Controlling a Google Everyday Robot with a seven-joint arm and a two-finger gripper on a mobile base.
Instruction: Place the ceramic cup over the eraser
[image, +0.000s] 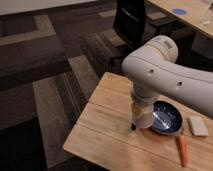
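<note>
Your gripper (140, 116) hangs straight down from the big white arm (165, 75) and is clenched around the ceramic cup (143, 119), an off-white tapered cup that is held high over the wooden table (107, 132), near the table's middle. The cup's base does not touch the wood. Most of the gripper is hidden behind the arm's rounded wrist, so only a yellowish part of it shows just above the cup.

At the cup's lower left edge you can see a small dark sliver, the eraser (133, 127), lying on the table well below the cup's base. Most of it is hidden, so you cannot tell whether the cup covers part of it.

Just to the right of the cup, well below it, rests a dark blue round bowl (167, 118). Further right lies a beige rectangular block (198, 126), and in front of that, near the table's front edge, an orange carrot (182, 149) lies lengthwise.

Behind the table stands a black office chair (131, 22) on striped brown and grey carpet (45, 75).
</note>
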